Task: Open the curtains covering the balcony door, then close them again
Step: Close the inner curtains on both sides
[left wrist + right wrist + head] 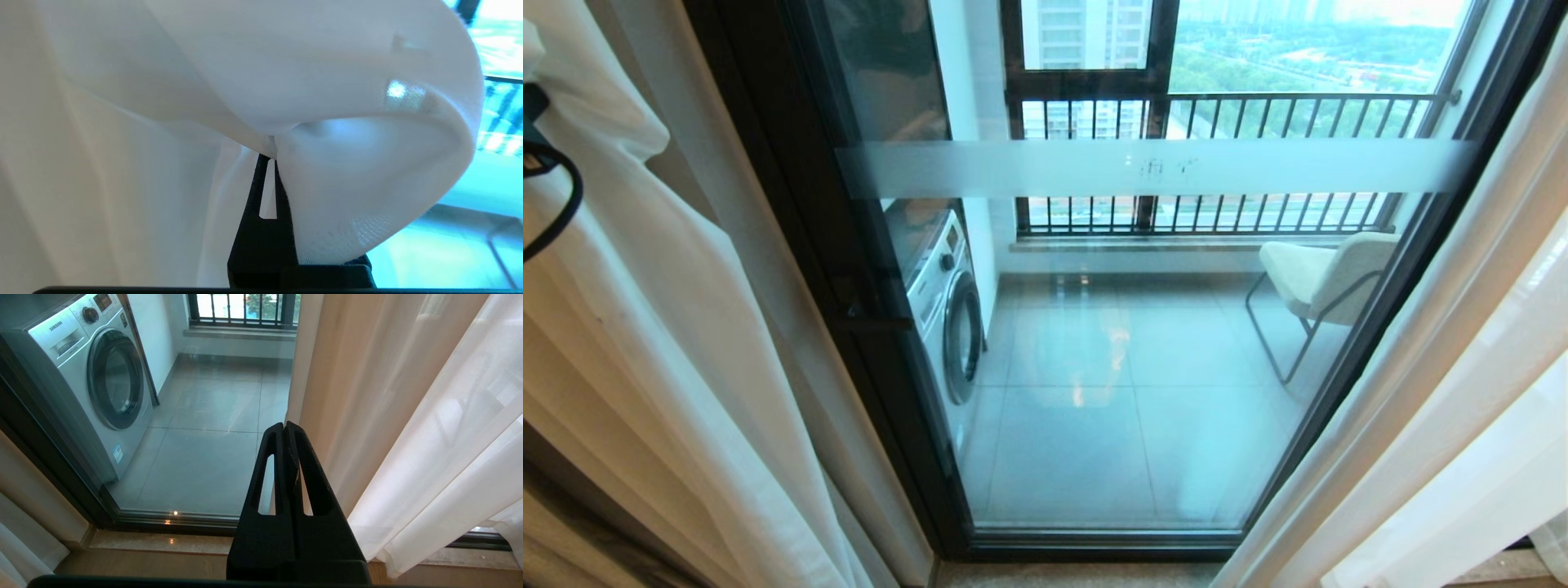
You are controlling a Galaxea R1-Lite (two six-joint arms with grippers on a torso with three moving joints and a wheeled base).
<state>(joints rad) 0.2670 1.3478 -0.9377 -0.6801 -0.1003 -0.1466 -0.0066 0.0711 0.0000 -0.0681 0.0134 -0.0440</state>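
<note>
Two sheer white see-through curtains point(662, 327) hang drawn apart, one at the left and one at the right of a single tall glass balcony door with a black metal frame point(1143, 343), which stands uncovered between them; their long folds run top to floor. A frosted white horizontal stripe point(1152, 167) crosses the glass. Beyond it lie a grey tiled balcony floor point(1111, 425), one silver front-loading washing machine point(947, 310) at the left, one cream chair on thin metal legs point(1319, 282) at the far right, and a black-barred railing window point(1217, 163) at the far wall. My left gripper point(267, 159), out at the left, is clenched on the left curtain's hemmed edge, the fabric bulging over my black fingers. My right gripper point(284, 426) is closed on nothing, held about level toward the glass door, just beside the right curtain and a beige opaque drape point(339, 396).
</note>
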